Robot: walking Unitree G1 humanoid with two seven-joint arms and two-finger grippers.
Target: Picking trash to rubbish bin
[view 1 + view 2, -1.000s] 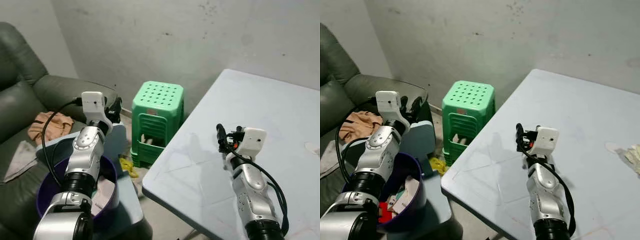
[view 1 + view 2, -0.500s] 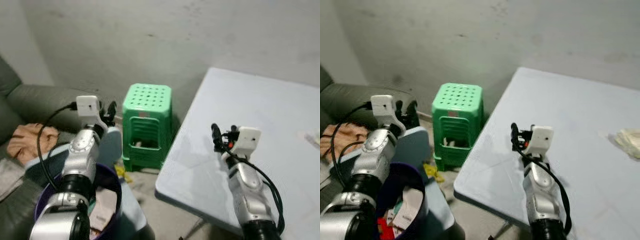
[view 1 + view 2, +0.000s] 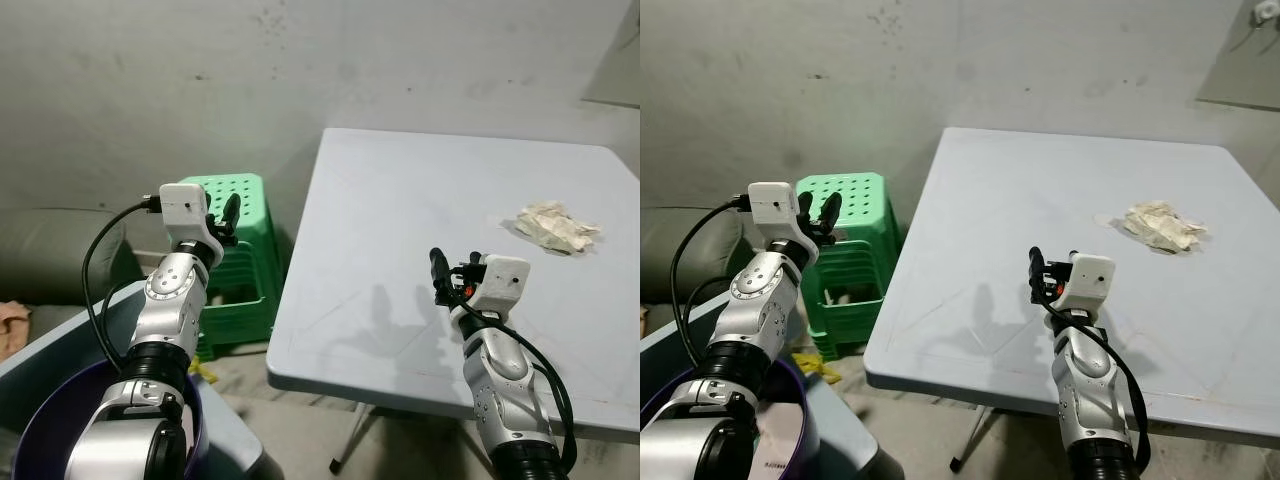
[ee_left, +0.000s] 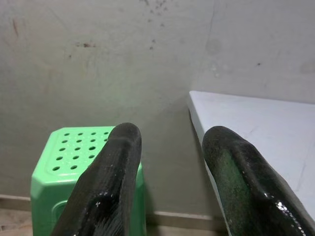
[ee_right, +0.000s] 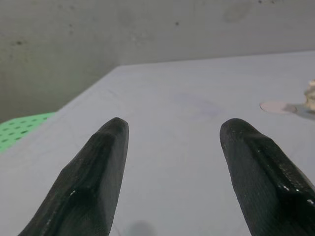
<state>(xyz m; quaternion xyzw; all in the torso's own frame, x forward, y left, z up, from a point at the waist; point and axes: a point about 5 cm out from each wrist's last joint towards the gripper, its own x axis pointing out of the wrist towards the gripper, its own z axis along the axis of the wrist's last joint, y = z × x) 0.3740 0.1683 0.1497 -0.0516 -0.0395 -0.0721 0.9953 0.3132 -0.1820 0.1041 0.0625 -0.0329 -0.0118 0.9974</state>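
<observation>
A crumpled whitish tissue lies on the far right part of the pale blue table. The purple rubbish bin sits low at my left, partly cut off by the picture's edge. My left gripper is raised over the gap between bin and table, open and holding nothing; its wrist view looks past its fingers at the green stool. My right gripper hovers over the table's near part, open and empty, well short of the tissue.
A green plastic stool stands against the grey wall beside the table's left edge. A grey sofa is at the far left. A pale blue panel surrounds the bin. A yellow scrap lies on the floor under the stool's side.
The whole view has swung to the right: sofa, bin and stool slid left, and the table with its tissue came further into view. Both arms keep the same raised pose.
</observation>
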